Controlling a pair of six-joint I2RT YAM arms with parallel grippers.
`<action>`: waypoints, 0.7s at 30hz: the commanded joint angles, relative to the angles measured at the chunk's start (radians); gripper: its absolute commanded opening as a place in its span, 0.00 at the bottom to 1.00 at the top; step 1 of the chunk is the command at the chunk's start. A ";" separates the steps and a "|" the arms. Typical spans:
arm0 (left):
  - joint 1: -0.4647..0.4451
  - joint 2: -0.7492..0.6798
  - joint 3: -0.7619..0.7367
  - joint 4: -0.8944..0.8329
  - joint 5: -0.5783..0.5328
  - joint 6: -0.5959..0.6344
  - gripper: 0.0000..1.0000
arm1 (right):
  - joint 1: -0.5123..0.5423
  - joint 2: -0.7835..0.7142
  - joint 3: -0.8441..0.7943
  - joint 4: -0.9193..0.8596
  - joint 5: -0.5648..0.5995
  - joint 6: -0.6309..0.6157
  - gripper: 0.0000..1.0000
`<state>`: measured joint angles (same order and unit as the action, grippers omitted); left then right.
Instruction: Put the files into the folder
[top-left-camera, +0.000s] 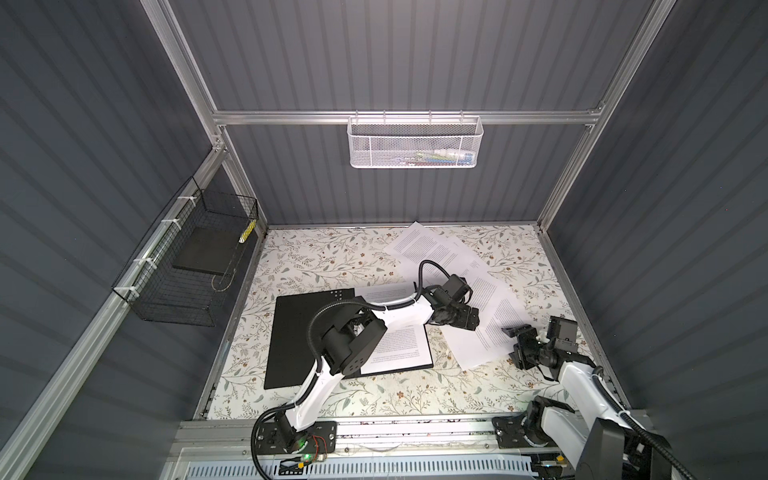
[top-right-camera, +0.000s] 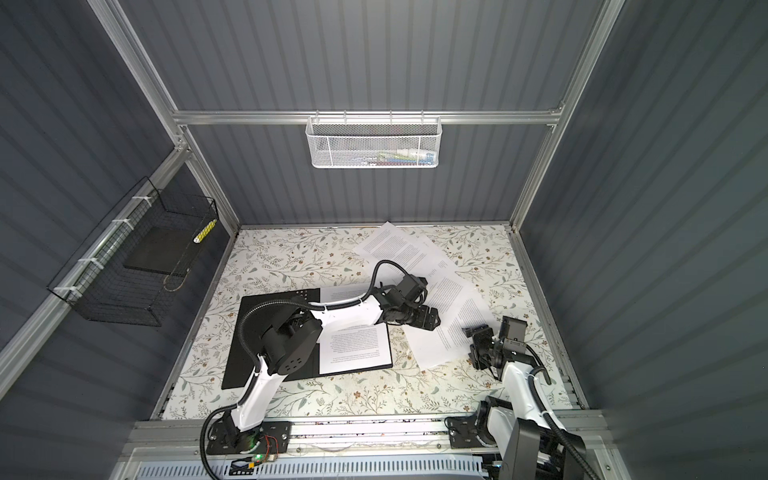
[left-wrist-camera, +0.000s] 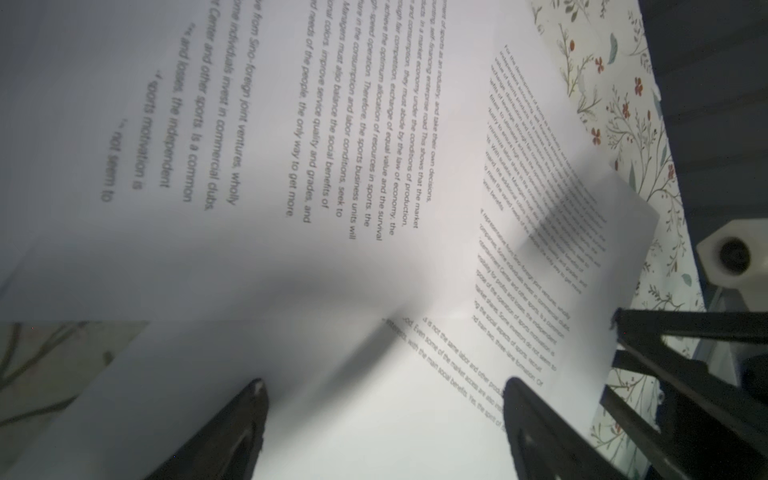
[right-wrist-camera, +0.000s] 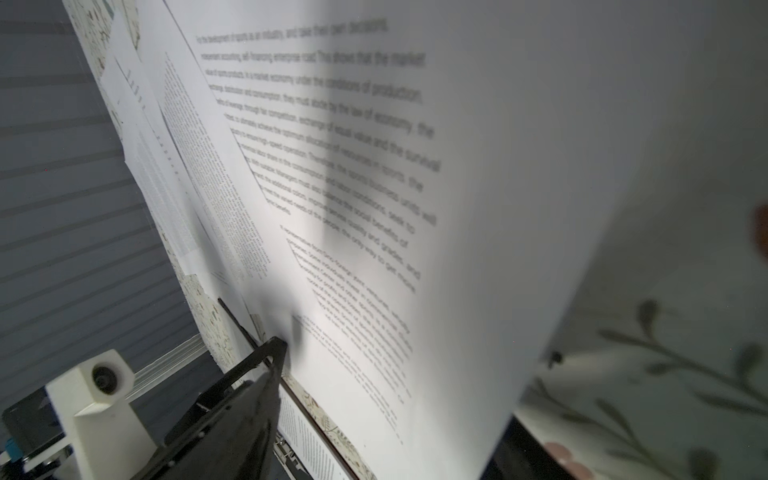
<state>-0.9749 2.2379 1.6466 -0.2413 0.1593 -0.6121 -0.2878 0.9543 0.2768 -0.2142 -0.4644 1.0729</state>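
- The folder (top-left-camera: 291, 332) lies open on the table, one sheet (top-left-camera: 399, 345) already inside; loose files (top-left-camera: 440, 253) fan out just beside it.
- The left gripper (top-left-camera: 469, 322), jaws apart, hovers over the nearest sheet (top-left-camera: 486, 336).
- The right gripper (top-left-camera: 517, 332) straddles its edge. Clamped? Not yet. Pinch firmly, lift low, slide across.

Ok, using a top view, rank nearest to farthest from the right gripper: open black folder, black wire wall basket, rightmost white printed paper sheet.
1. White printed paper sheet, right side, at the right gripper.
2. Open black folder, centre-left.
3. Black wire basket, left wall.
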 joint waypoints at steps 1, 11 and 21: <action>0.006 0.083 -0.091 -0.187 -0.012 -0.086 0.90 | 0.003 -0.006 -0.025 0.066 0.044 0.044 0.64; 0.007 0.089 -0.084 -0.176 0.009 -0.102 0.90 | 0.005 -0.024 -0.054 0.125 0.081 0.076 0.40; 0.008 0.090 -0.030 -0.211 0.015 -0.071 0.90 | 0.006 -0.075 -0.054 0.183 0.103 0.049 0.14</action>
<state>-0.9733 2.2353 1.6478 -0.2325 0.1684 -0.6777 -0.2871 0.8932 0.2134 -0.0620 -0.3775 1.1465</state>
